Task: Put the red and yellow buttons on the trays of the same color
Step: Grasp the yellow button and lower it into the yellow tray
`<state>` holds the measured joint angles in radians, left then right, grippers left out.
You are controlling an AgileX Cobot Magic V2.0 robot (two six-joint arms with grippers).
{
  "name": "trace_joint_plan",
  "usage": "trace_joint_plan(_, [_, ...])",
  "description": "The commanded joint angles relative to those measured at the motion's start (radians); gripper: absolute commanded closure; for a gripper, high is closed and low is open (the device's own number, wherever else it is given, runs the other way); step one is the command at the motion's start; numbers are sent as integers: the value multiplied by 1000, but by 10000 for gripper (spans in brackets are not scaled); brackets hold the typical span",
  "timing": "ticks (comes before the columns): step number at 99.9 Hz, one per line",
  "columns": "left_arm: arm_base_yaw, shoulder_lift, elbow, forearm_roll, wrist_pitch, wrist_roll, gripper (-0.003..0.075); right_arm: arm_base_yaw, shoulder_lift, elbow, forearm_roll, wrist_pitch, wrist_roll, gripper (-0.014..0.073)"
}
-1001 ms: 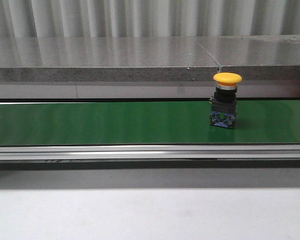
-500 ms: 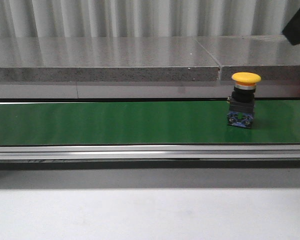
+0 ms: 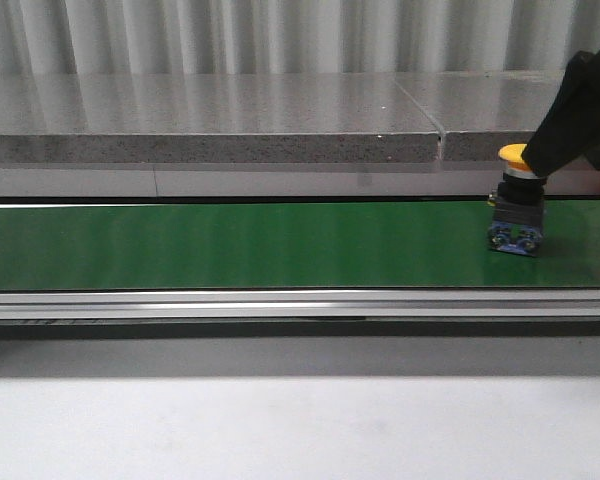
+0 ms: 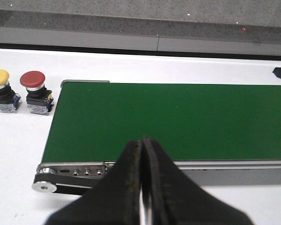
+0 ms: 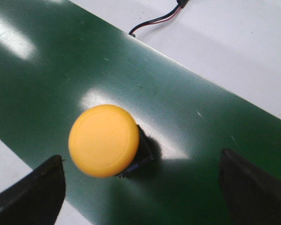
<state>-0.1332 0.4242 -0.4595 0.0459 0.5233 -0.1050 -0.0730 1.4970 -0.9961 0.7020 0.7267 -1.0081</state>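
Right arm over the yellow button

Yellow button (image 5: 104, 139) stands upright on the belt (image 5: 187, 136), off-centre between the right gripper's (image 5: 140, 187) released jaws (left jaws clenched, far away).

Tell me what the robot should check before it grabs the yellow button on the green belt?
1. Yellow button stands upright on the green belt: ok.
2. Right pincer open: ok.
3. Button centred between the right pincer's fingers: not ok, it sits nearer one finger.
4. Belt stopped: not ok, it is running.
5. Yellow tray in sight: not ok, no view shows one.
6. Left pincer shut and away from this button: ok.
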Motion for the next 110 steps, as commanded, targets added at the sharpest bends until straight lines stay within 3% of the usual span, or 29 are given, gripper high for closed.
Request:
trace_joint_plan(1, [-8, 4, -27, -5, -66, -1, 741, 0, -5, -22, 53, -46, -8, -60])
trace_joint_plan(32, [-8, 4, -27, -5, -66, -1, 741, 0, 26, -24, 110, -89, -8, -41])
trace_joint_plan(39, [-8, 4, -27, -5, -66, -1, 741, 0, 26, -24, 113, -89, -2, 36])
trace_joint_plan(56, [-8, 4, -27, -5, -66, -1, 741, 0, 26, -24, 111, -50, 46, 390])
trace_joint_plan(70, [-8, 4, -27, -5, -66, -1, 741, -1, 21, -24, 97, -7, 65, 427])
trace_joint_plan(86, [-8, 4, -27, -5, -66, -1, 741, -1, -45, -24, -65, -25, 225, 427])
trace_joint_plan(110, [-8, 4, -27, -5, -66, -1, 741, -81, -226, -24, -346, -68, 642, 427])
